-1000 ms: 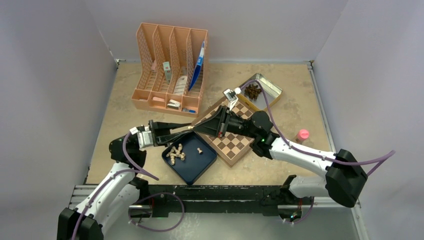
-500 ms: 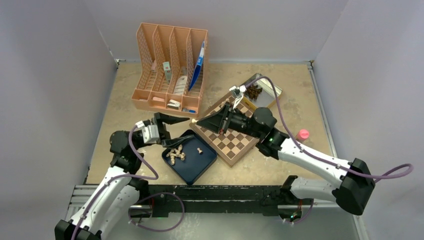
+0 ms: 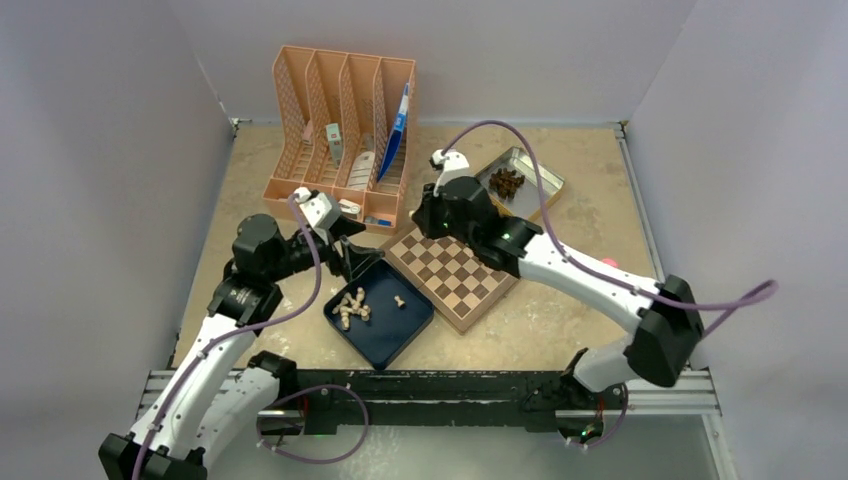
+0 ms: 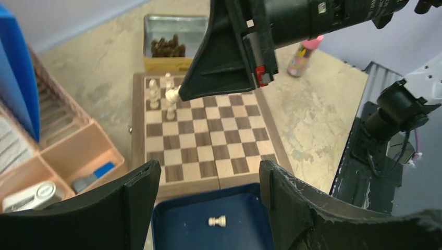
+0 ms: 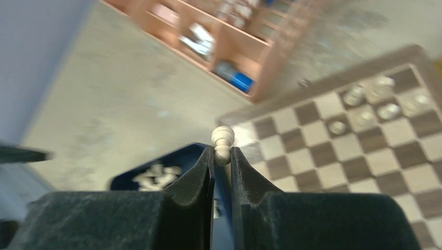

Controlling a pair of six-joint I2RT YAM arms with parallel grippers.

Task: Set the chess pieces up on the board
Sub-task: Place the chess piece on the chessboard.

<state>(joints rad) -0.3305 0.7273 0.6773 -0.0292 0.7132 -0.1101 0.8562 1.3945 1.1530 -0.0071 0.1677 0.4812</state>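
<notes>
Right gripper (image 5: 221, 154) clamped on a pawn (image 5: 223, 136), head poking out front, hanging over the far corner of the board (image 5: 333, 156), just beside the set pieces (image 5: 388, 111). Left gripper (image 4: 208, 174) gapes empty off the board's near edge.

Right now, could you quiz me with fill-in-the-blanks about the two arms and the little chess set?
The pale wooden chess piece is pinched by the ____ gripper.
The left gripper, near the dark blue square tray, stands ____.
On the checked wooden board, a few pale pieces stand in one ____.
Missing words: right; open; corner.
</notes>
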